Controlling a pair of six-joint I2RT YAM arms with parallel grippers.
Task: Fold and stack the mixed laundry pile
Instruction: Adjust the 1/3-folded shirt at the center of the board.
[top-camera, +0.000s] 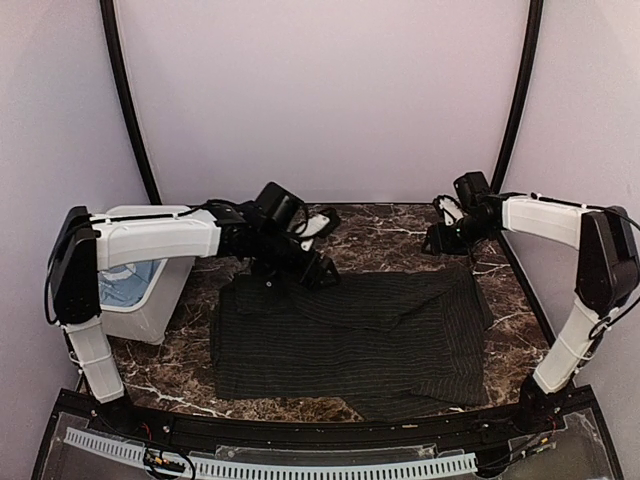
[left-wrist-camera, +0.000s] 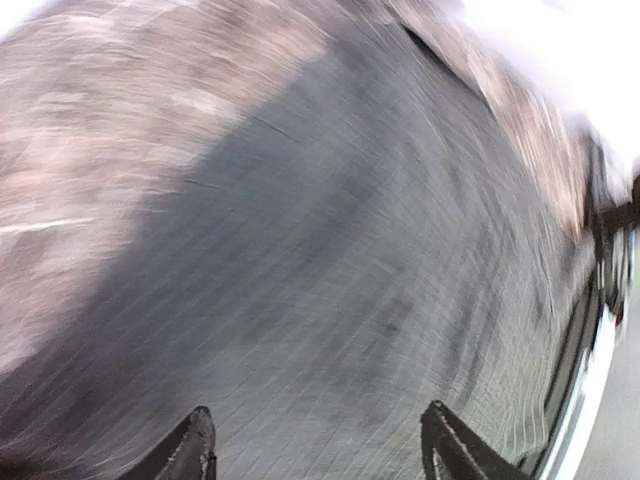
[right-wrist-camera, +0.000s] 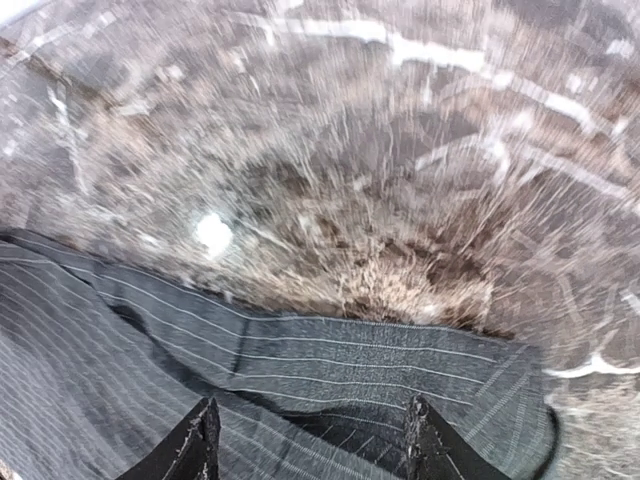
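Note:
A black pinstriped shirt lies spread flat across the middle of the marble table. My left gripper hovers over the shirt's back edge, near its middle. In the blurred left wrist view its jaws stand open over the dark cloth with nothing between them. My right gripper hangs just beyond the shirt's back right corner. It is open above a folded striped edge of the shirt, holding nothing. Light blue fabric shows inside the bin at the left.
A white plastic bin stands on the table's left edge under my left arm. Bare marble lies beyond the shirt toward the back wall. A black frame rail runs along the near edge.

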